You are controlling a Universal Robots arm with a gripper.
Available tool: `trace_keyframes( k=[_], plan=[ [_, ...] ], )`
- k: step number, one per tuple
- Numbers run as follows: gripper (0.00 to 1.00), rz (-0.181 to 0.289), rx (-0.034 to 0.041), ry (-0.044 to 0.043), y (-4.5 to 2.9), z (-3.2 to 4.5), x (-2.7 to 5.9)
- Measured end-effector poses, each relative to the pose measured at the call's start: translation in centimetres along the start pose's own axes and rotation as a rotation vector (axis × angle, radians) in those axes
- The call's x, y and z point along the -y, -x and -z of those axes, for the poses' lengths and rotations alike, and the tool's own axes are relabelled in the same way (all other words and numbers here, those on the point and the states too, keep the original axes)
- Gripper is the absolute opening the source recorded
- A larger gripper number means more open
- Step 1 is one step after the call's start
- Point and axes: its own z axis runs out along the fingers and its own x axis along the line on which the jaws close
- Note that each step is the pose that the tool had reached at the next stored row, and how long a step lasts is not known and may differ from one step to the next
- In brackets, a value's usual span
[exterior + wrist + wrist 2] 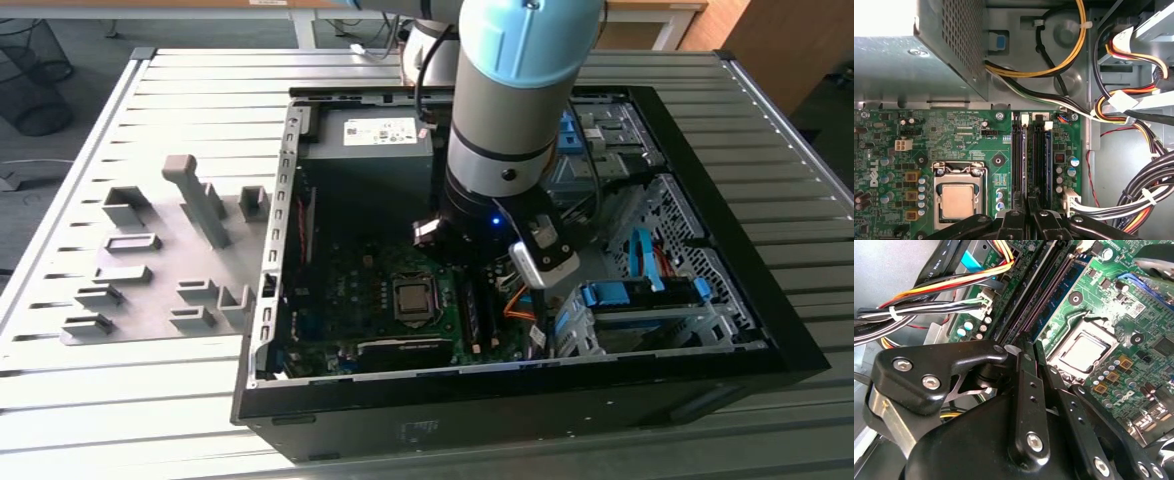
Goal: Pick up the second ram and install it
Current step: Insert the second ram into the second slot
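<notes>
Exterior view: the arm reaches down into the open computer case (pixel 747 340), its gripper (pixel 497 262) low over the motherboard (pixel 387 270), beside the processor socket (pixel 414 300). Grey holder blocks (pixel 200 200) stand well apart on the table (pixel 80 400).

Second wrist view: the gripper's fingers (pixel 1029 390) stand pressed close together directly over the memory slots (pixel 1041 295); whether the second ram sits between them cannot be told. The work looks to be at the seating step, which calls for square alignment with the slot.

First wrist view: the slots (pixel 1033 160) run straight ahead of the fingertips (pixel 1019 220). Bundled cables (pixel 1134 200) crowd one side, clear of the slots.
</notes>
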Motion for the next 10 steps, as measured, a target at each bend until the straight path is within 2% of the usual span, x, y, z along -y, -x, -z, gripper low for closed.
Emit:
trace_keyframes(
  k=[10],
  plan=[
    [0.14, 0.0, -0.0005, 0.0002, 0.03, -0.24, 0.01]
  ],
)
